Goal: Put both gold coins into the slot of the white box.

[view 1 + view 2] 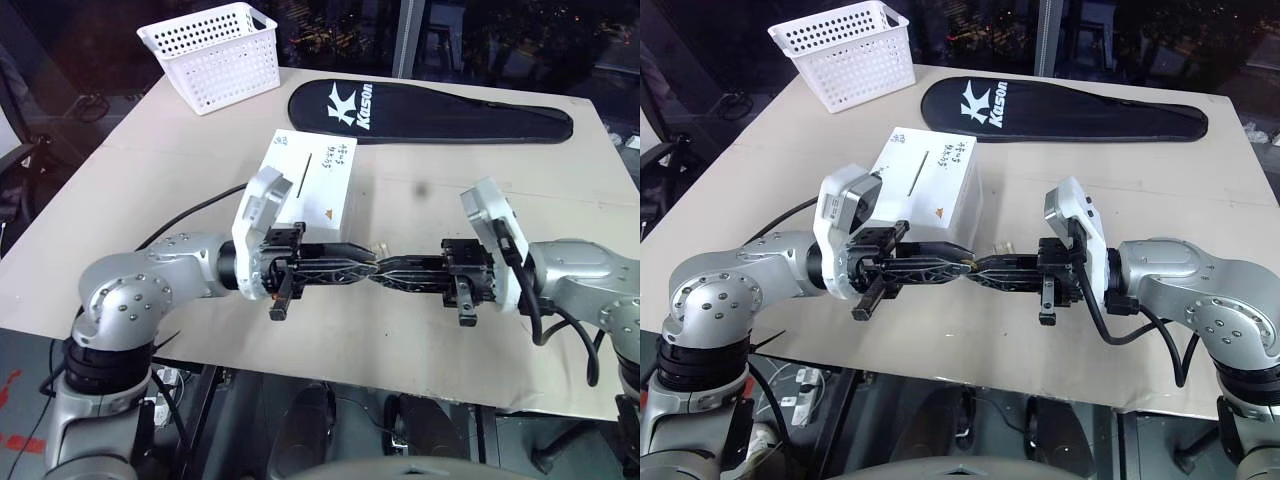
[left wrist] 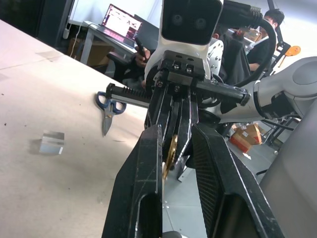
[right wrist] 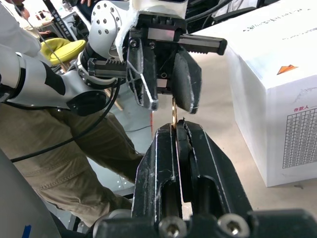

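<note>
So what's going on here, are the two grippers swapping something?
It looks like a handover. The two grippers meet tip to tip just in front of the white box. The right gripper is shut on a gold coin, held edge-on. The left gripper sits around that coin; whether it is gripping cannot be told. The slot on the box's top is unobstructed.

Coin (image 2: 170, 151) looked shiny gold metal; box (image 1: 318, 185) matt white card; basket (image 1: 215, 55) glossy perforated plastic; table (image 1: 150, 170) matt.

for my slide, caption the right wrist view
Right gripper passes a gold coin to the left gripper beside the white box.
</note>
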Motion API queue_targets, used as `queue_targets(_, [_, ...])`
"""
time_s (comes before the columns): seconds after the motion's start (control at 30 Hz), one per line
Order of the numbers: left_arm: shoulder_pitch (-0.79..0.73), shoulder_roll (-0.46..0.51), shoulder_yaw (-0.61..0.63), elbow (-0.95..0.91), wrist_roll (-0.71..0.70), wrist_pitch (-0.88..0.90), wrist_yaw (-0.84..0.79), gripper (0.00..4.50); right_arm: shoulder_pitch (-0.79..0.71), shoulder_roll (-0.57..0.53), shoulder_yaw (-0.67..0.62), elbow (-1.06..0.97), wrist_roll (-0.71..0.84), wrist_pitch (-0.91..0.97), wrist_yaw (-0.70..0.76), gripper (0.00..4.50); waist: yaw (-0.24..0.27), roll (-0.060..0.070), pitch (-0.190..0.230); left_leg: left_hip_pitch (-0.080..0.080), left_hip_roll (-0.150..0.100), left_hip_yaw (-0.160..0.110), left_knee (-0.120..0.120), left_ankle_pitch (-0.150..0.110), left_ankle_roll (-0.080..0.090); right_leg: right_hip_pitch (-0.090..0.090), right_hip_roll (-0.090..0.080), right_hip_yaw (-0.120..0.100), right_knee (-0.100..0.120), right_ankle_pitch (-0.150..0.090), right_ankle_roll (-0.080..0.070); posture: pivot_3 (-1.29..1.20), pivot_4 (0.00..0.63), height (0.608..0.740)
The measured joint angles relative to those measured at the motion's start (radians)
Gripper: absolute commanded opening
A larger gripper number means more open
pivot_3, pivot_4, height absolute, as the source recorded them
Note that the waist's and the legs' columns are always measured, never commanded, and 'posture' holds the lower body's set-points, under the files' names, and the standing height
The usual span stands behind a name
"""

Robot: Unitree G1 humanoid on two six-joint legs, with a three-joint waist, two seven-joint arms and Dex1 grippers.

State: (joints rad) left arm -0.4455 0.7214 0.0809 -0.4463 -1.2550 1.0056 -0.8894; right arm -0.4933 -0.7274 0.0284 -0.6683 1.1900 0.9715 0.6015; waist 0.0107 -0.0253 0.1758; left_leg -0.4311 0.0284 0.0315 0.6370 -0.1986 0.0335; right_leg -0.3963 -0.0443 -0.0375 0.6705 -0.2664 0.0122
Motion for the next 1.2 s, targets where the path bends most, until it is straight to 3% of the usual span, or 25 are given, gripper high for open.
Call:
queue_targets(0.23, [0.068,0.028,0.026,-0.005,0.027,-0.032,-0.056,0.94,-0.002,-0.003,-0.001,0.001,0.006,0.0,0.0,0.0,0.003,0.0,0.0,0.0,0.0,0.0,0.0,0.0,0.0,0.0,0.0,0.0,0.0,0.001,-0.001,0.0,0.15,0.74])
queue_targets(1.2, [0.105,0.023,0.027,0.02,0.096,-0.092,-0.14,0.94,-0.016,0.028,0.036,0.002,-0.016,0.0,0.015,0.0,0.002,0.0,0.0,0.0,0.0,0.0,0.0,0.0,0.0,0.0,0.0,0.0,0.0,0.001,-0.001,0.0,0.15,0.74])
